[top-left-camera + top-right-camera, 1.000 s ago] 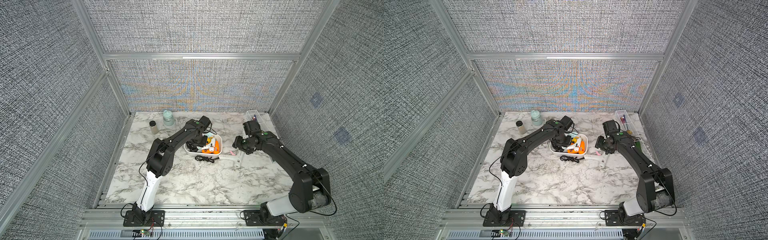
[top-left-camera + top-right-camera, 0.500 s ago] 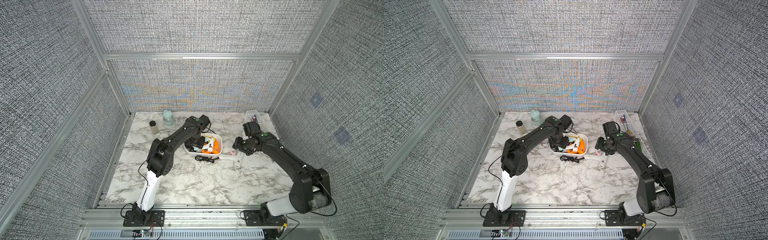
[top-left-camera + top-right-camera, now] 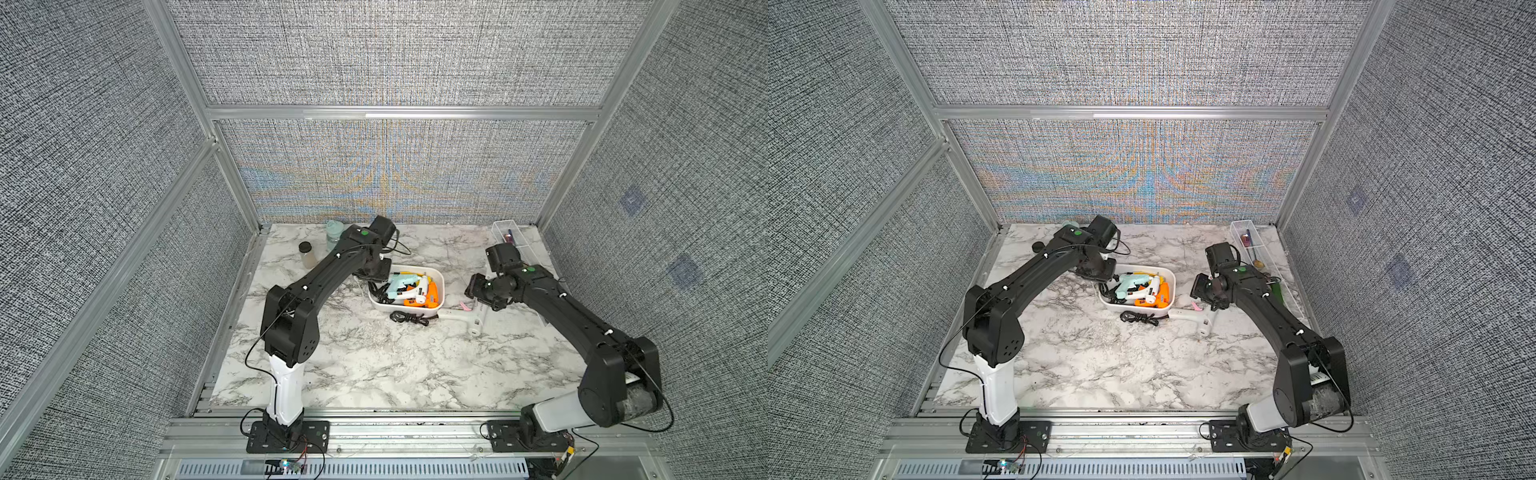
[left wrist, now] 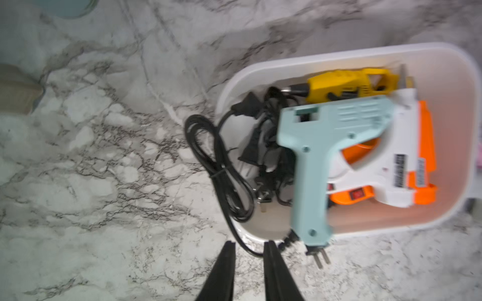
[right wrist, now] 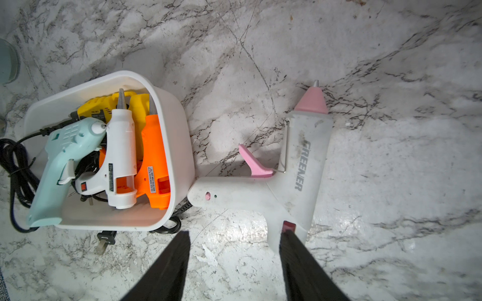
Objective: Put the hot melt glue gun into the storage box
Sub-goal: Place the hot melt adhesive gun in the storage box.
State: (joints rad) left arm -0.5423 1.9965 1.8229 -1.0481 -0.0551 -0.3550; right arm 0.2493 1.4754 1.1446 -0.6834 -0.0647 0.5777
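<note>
The white storage box (image 3: 440, 286) (image 4: 260, 70) sits mid-table holding several glue guns. A teal one (image 4: 326, 135) (image 5: 57, 161) lies on top, its handle end and plug pins reaching over the rim. My left gripper (image 4: 249, 246) (image 3: 374, 286) is slightly open and closing just outside the box's left end. A black cord (image 4: 221, 166) runs past its tips; I cannot tell if it is pinched. A white glue gun with pink nozzle (image 5: 300, 161) (image 3: 465, 318) lies on the marble right of the box. My right gripper (image 5: 234, 235) hangs open above its rear end, holding nothing.
A bundled black cord (image 3: 409, 319) lies in front of the box. A clear divided tray (image 3: 511, 241) runs along the right edge. A small dark-lidded jar (image 3: 306, 254) and a pale teal jar (image 3: 334, 235) stand at the back left.
My left gripper opened wider over the box, then drew back towards its left end and began closing. The teal gun now lies free in the box. The right arm stayed still.
</note>
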